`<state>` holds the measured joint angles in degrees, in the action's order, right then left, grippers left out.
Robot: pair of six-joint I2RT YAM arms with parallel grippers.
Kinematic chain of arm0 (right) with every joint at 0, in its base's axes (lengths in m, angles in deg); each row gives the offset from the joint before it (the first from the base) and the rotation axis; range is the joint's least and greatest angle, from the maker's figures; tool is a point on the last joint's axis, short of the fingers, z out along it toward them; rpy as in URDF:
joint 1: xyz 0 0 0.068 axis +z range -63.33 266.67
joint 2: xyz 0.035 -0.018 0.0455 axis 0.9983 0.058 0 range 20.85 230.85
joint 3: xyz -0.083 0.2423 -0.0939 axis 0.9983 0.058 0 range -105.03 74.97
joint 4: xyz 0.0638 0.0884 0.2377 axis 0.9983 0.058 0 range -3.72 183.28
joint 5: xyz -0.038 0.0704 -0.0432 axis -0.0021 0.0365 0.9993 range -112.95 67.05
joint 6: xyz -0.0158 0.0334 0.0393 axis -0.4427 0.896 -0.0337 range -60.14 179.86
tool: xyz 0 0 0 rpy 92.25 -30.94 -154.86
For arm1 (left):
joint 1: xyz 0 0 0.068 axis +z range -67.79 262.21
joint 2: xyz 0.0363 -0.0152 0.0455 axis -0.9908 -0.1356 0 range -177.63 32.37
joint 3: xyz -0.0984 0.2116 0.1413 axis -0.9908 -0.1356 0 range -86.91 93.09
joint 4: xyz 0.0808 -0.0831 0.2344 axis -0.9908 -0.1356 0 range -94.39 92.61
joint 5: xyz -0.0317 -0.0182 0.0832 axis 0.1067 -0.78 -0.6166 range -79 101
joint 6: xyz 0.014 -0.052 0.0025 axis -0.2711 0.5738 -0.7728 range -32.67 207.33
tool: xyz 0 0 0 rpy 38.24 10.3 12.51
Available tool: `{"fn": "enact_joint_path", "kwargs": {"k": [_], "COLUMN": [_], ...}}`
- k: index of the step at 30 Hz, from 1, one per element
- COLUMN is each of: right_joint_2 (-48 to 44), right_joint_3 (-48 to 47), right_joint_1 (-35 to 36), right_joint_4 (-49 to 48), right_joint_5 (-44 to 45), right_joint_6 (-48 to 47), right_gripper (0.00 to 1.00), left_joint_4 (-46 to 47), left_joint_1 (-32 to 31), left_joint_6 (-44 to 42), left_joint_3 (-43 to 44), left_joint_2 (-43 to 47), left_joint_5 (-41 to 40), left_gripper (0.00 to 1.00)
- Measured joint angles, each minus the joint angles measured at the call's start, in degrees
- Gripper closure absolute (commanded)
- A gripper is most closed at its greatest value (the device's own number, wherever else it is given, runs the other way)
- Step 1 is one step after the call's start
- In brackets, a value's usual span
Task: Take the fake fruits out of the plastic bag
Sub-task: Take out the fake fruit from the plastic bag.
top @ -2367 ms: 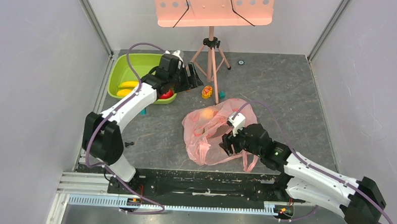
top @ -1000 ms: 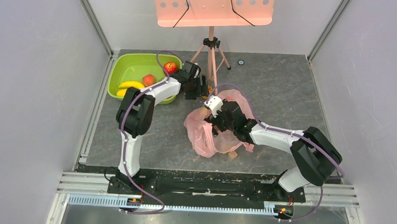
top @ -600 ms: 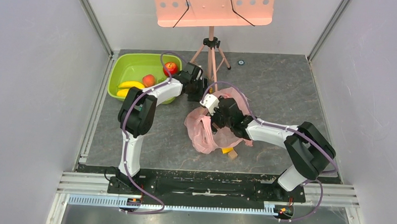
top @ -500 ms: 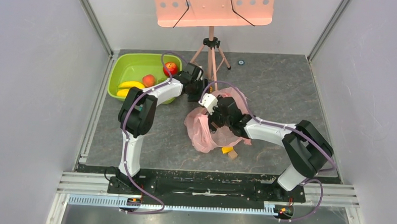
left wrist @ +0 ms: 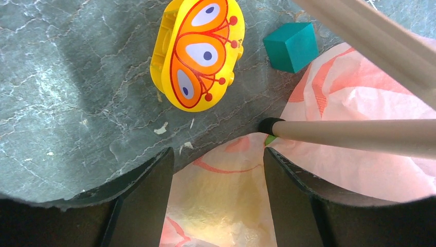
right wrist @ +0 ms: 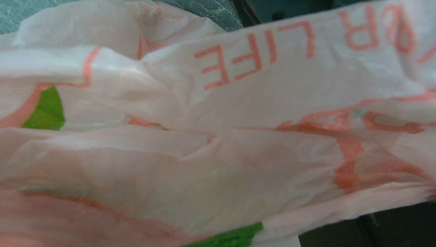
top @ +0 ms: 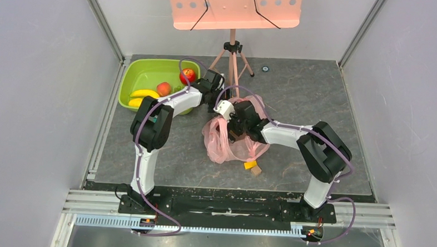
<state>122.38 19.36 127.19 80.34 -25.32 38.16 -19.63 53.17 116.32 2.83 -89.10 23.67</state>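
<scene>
The pink plastic bag (top: 230, 147) lies crumpled at the table's middle. My left gripper (top: 217, 97) is at its far edge; in the left wrist view its fingers (left wrist: 146, 200) press both sides of a bag bulge (left wrist: 221, 206) with a yellow fake fruit showing through the film. My right gripper (top: 234, 130) is pushed into the bag from the right. The right wrist view holds only printed bag film (right wrist: 216, 154), hiding the fingers. In the green basin (top: 143, 70) lie bananas (top: 142, 93), a peach (top: 163, 88) and a red apple (top: 188, 75).
A yellow butterfly toy (left wrist: 198, 51) and a teal cube (left wrist: 293, 46) sit just beyond the bag. A music stand's tripod leg (left wrist: 360, 136) rests on the bag's edge. A yellow cube (top: 250, 165) and a tan cube (top: 256, 171) lie near the bag's front.
My right arm has pushed left and farther into the bag, bunching it leftward and uncovering the two cubes. The left jaws have narrowed onto the bag bulge.
</scene>
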Motion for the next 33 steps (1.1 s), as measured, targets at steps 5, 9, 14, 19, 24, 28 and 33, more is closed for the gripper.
{"fn": "enact_joint_path", "kwargs": {"k": [5,9,14,19,24,28,33], "right_joint_2": [2.69,3.91,4.46,4.26,0.37,-5.2,-13.49], "right_joint_3": [-2.19,-2.73,-2.78,-2.43,1.53,5.18,8.13], "right_joint_1": [-1.07,-1.51,-1.73,-1.73,-1.73,-1.73,-1.73], "right_joint_4": [1.09,1.4,2.23,2.08,2.32,3.06,4.24], "right_joint_5": [-2.97,-5.03,-6.47,-7.02,-7.37,-7.87,-8.35], "right_joint_6": [0.02,0.22,1.18,2.45,4.11,5.97,8.74], "right_gripper": [0.02,0.09,0.35,0.5,0.55,0.56,0.56], "left_joint_4": [0.0,0.0,0.0,0.48,1.7,2.43,4.09], "left_joint_1": [0.0,0.0,0.0,0.0,0.02,0.24,1.18], "left_joint_6": [-0.04,-0.26,-0.35,-0.35,-0.28,0.0,1.05], "left_joint_3": [0.0,0.0,0.0,-0.63,-4.44,-8.31,-13.55], "left_joint_2": [0.0,0.0,0.0,0.13,1.33,4.7,9.05], "left_joint_5": [0.13,0.52,0.61,0.48,-0.5,-1.88,-2.64], "left_gripper": [0.31,0.32,0.34,0.35,0.37,0.39,0.4]}}
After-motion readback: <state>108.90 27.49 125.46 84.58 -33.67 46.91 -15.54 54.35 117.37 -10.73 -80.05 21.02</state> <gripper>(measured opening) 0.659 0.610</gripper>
